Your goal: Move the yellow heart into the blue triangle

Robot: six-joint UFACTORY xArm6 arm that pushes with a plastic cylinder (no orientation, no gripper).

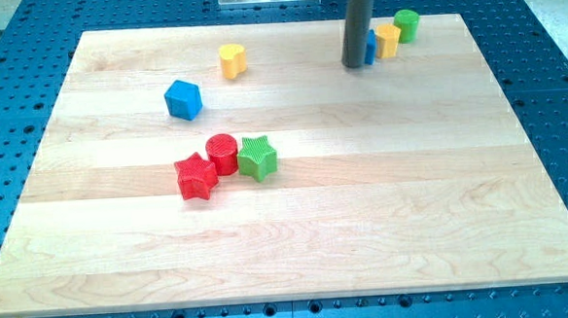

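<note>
Nearest us the red star (196,176); our tip (355,65), a jawless end effector, hides most of the blue triangle (371,46), with the yellow heart (232,59) well left, so a push risks scattering the triangle.

My tip (357,65) beside blue triangle (371,47), yellow heart (232,59) apart.

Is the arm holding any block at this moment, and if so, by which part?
Nothing is held; the rod cannot grasp. My tip stands at the blue triangle, partly hiding it, far right of the yellow heart.
</note>
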